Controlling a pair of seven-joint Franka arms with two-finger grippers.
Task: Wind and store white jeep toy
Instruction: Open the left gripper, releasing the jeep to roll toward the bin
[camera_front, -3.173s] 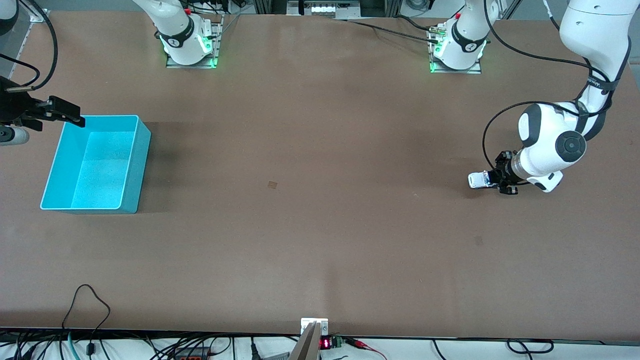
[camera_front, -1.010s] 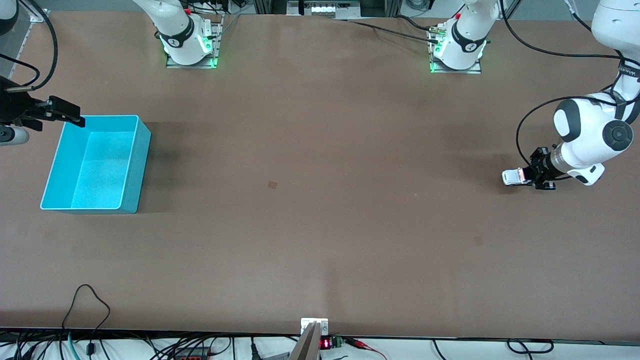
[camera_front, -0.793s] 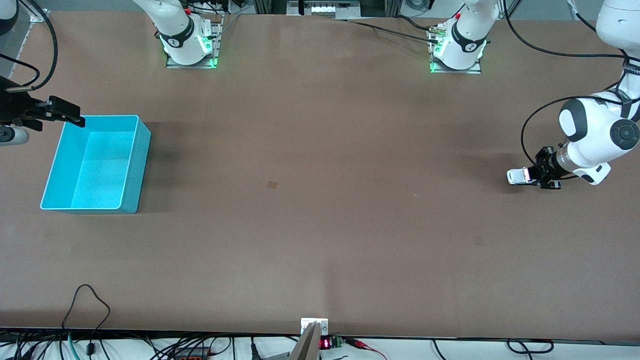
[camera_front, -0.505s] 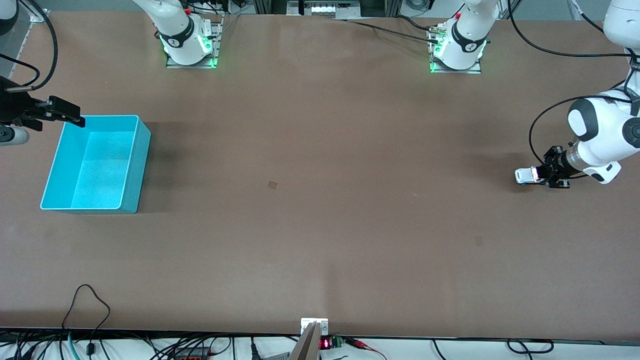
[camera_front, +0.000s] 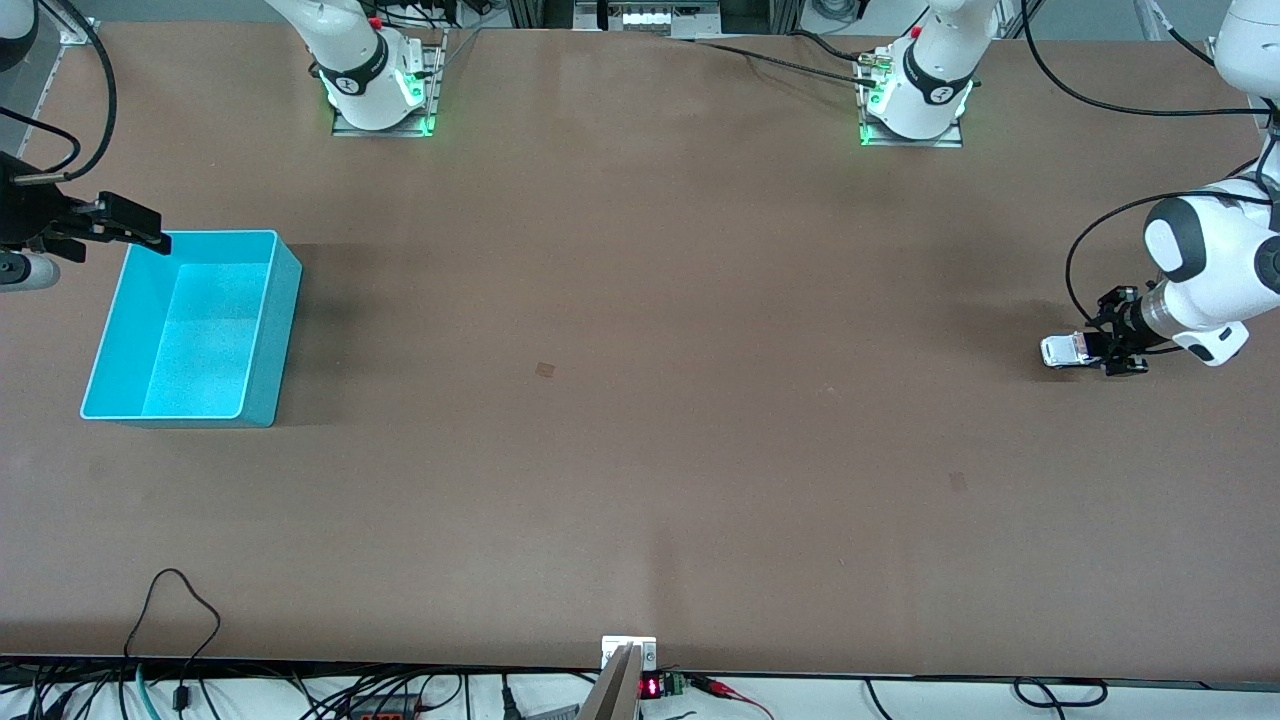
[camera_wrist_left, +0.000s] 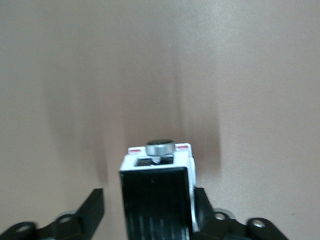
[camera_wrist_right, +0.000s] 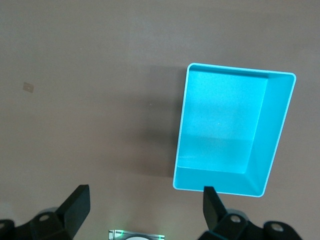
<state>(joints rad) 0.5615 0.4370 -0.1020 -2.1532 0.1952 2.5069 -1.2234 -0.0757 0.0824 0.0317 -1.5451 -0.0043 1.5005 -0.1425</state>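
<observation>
The white jeep toy (camera_front: 1062, 351) has a black roof and stands on the table at the left arm's end. My left gripper (camera_front: 1095, 350) is low at the table and opening around the jeep's rear part. In the left wrist view the jeep (camera_wrist_left: 156, 200) sits between the black fingers (camera_wrist_left: 204, 210), with its silver spare wheel pointing away from the wrist. The turquoise bin (camera_front: 290, 300) stands empty at the right arm's end. My right gripper (camera_front: 125, 223) hangs open above the bin's corner. The right wrist view looks down into the bin (camera_wrist_right: 272, 145) past that gripper (camera_wrist_right: 145, 205).
A small dark mark (camera_front: 545, 369) lies on the brown table near its middle. The arm bases (camera_front: 380, 90) stand along the table's edge farthest from the front camera. Cables (camera_front: 180, 600) hang at the edge nearest that camera.
My left gripper has dragged the jeep along the table toward the left arm's end and is now letting it go. The right arm has not moved.
</observation>
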